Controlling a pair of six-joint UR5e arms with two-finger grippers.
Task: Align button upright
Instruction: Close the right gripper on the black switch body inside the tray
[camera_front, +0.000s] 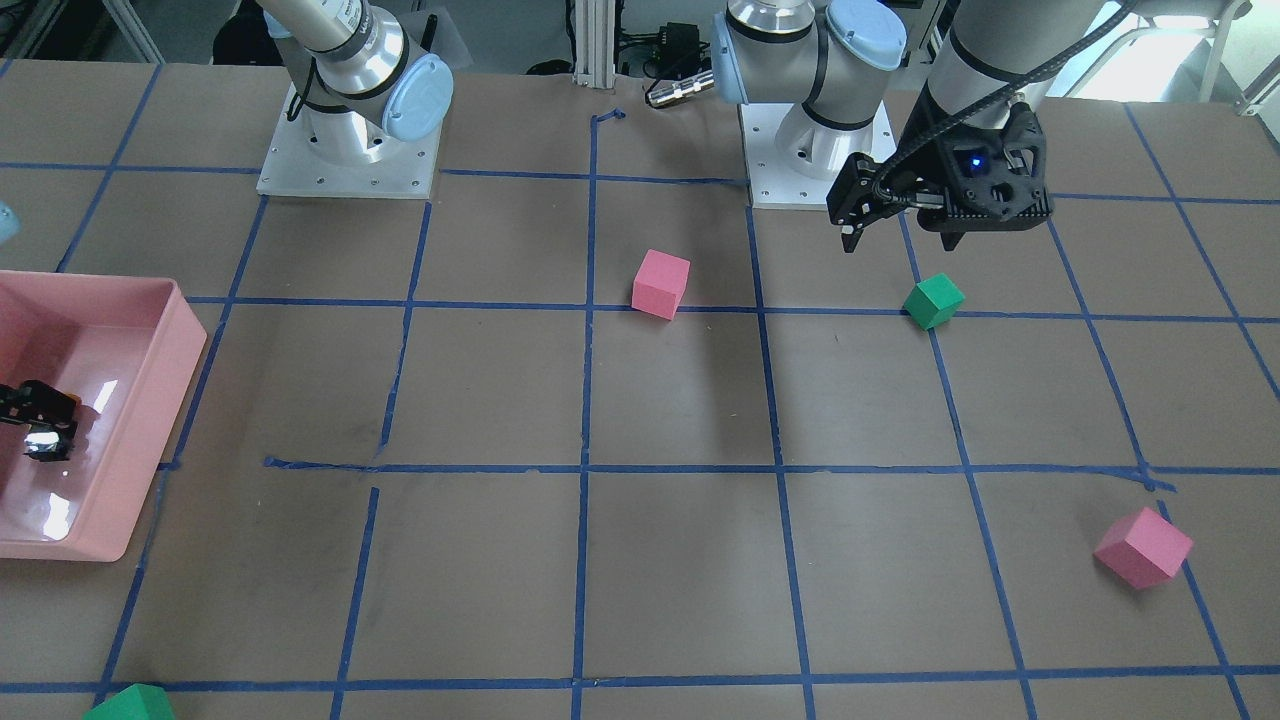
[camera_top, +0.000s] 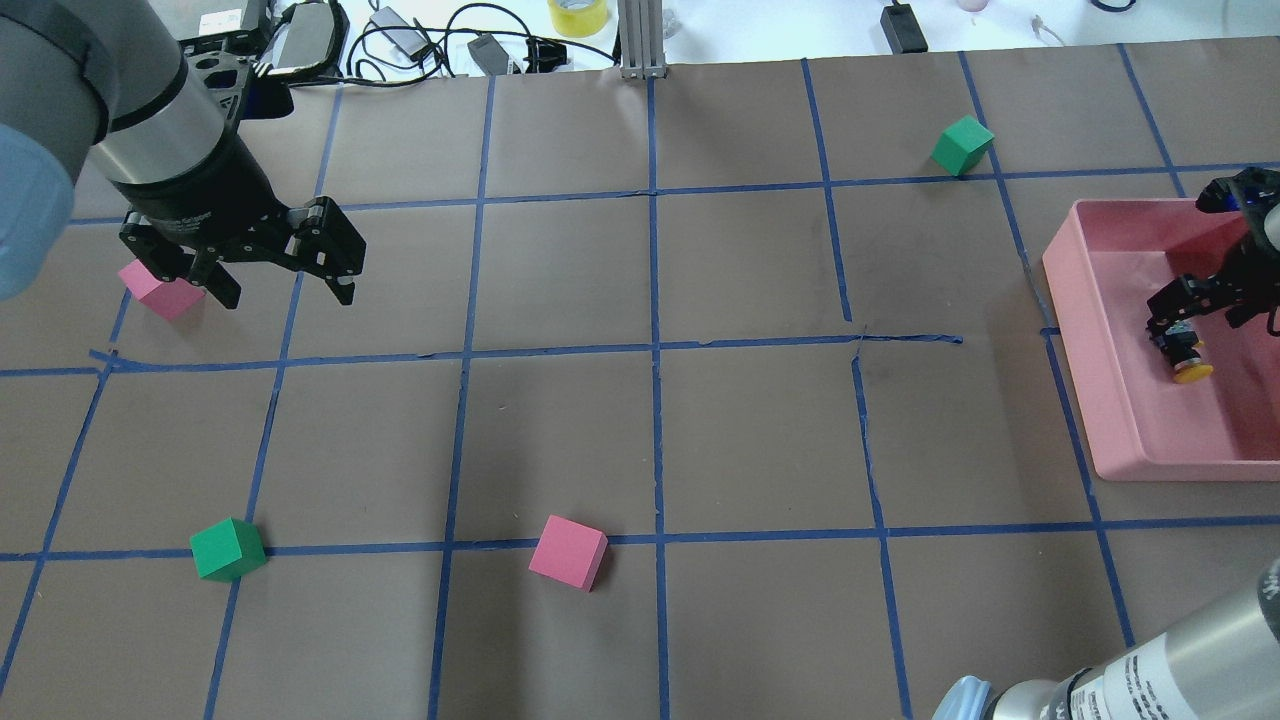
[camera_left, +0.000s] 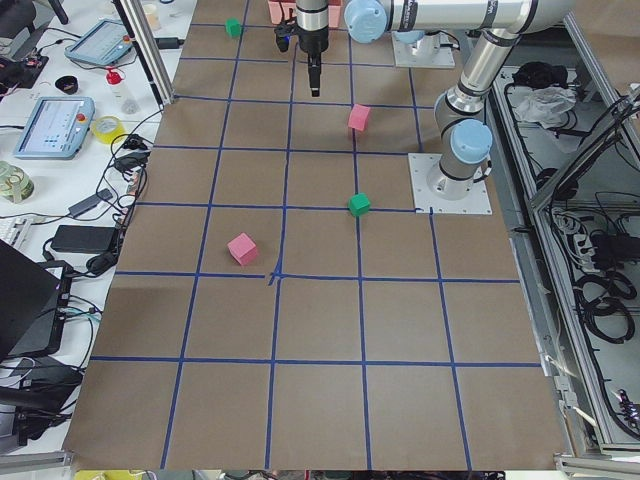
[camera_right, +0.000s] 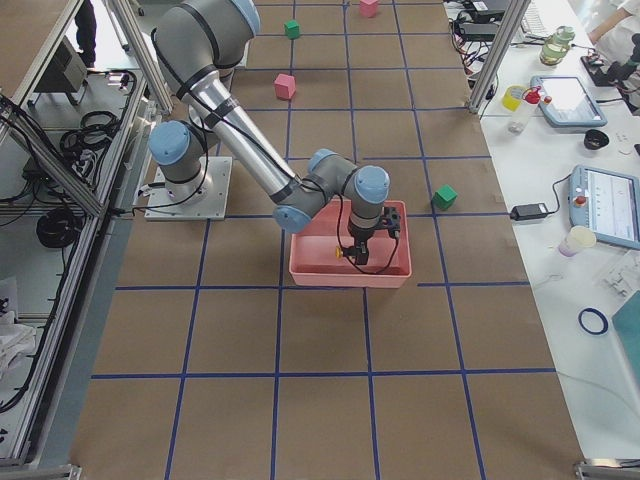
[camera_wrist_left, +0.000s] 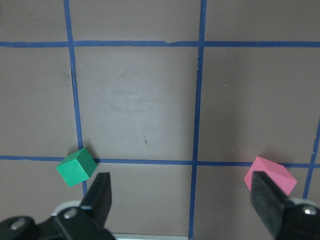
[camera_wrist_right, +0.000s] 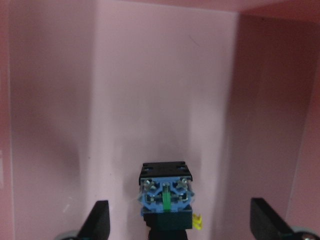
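Observation:
The button (camera_top: 1185, 358) lies in the pink tray (camera_top: 1070, 300), its yellow cap toward the robot's side. In the right wrist view the button's (camera_wrist_right: 165, 195) blue and black base block faces the camera, and a sliver of yellow shows below it. My right gripper (camera_top: 1195, 320) is down inside the tray, open. Its fingers stand wide on either side of the button and do not touch it (camera_wrist_right: 182, 225). My left gripper (camera_top: 282, 288) is open and empty, and hovers over the table beside a pink cube (camera_top: 160, 290).
A green cube (camera_top: 228, 548) and a pink cube (camera_top: 568, 552) sit near the robot's side. Another green cube (camera_top: 962, 145) sits at the far side, left of the tray. Cables and devices lie beyond the far table edge.

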